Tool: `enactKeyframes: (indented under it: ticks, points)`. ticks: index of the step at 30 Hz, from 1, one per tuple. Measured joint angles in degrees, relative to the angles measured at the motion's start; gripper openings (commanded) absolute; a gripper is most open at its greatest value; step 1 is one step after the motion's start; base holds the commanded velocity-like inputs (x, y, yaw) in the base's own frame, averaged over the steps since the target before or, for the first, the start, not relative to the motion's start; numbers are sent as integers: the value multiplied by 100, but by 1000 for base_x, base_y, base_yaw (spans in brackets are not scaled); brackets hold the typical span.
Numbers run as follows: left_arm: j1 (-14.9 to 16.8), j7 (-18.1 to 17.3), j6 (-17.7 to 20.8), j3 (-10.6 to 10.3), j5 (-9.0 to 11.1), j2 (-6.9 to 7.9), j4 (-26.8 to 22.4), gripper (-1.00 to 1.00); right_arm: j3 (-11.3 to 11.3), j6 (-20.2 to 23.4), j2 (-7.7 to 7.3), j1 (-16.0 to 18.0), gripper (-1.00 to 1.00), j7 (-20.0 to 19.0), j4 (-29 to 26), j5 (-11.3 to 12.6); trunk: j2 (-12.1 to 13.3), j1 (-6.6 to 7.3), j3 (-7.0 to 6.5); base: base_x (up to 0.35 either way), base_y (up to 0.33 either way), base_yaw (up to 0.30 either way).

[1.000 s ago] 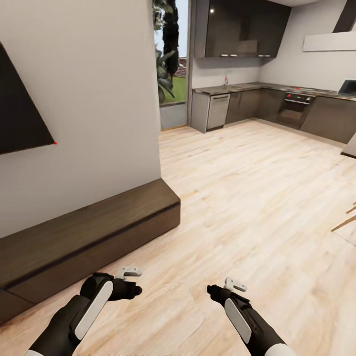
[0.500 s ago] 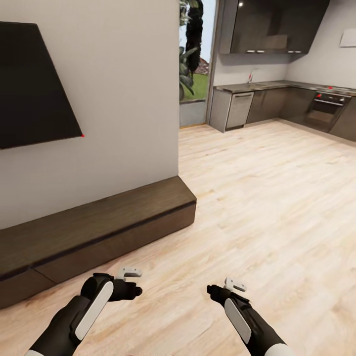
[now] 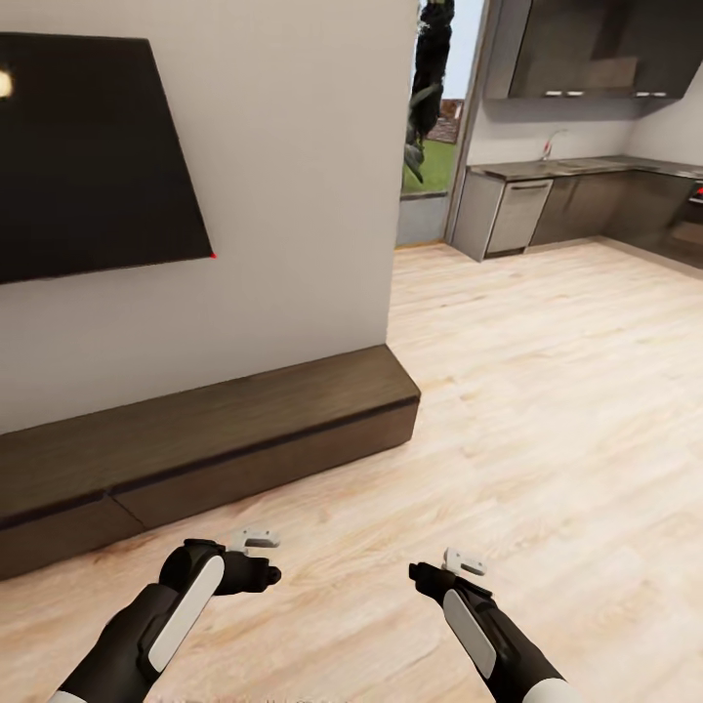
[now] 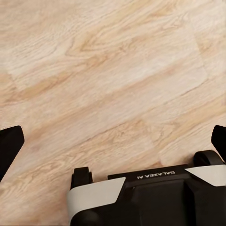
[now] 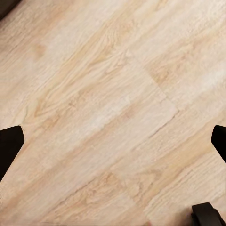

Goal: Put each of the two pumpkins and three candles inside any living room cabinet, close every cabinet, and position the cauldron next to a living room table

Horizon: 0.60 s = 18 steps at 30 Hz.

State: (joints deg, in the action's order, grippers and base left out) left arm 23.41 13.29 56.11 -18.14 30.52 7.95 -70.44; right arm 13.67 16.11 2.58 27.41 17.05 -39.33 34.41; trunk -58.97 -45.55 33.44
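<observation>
— Two claws out front and nothing in either one. Left claw (image 3: 260,538) and right claw (image 3: 465,562) both hang low over the floor (image 3: 547,410), well apart from each other.

— Spread or clenched?

— Spread, both of them. Each wrist view has dark fingertips at opposite edges with bare planks between. Nothing gripped.

— And the cabinet?

— Cabinet (image 3: 225,439) lies ahead and to the left, tight against the wall (image 3: 283,195) under the dark screen (image 3: 88,156). Its long axis runs along that wall, from the near left out to an end corner further ahead, close to the doorway side. Drawer fronts look flush; I'd call them closed, though the seams are faint.

— Which arm gets there first?

— Left, for my money. The left claw sits nearer the cabinet's front edge; the right one is out over open floor, off toward the kitchen (image 3: 576,195) side.

— Pumpkins, candles, cauldron?

— Can't point to any from here. Cabinet top looks bare along the stretch I can see.

— So the call?

— My read: the robot is in transit, nothing stowed that I can confirm. Any reach to a drawer means going forward and left, squaring up to that long front.
</observation>
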Motion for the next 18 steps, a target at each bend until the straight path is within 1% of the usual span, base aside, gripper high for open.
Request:
enactKeyframes:
  ticks: [18]
  points:
    - [0, 0, -7, 1, -6, 0, 17, 100, 3, 0, 1, 0, 100, -7, 0, -1, 0, 0, 100, 4, 1, 244]
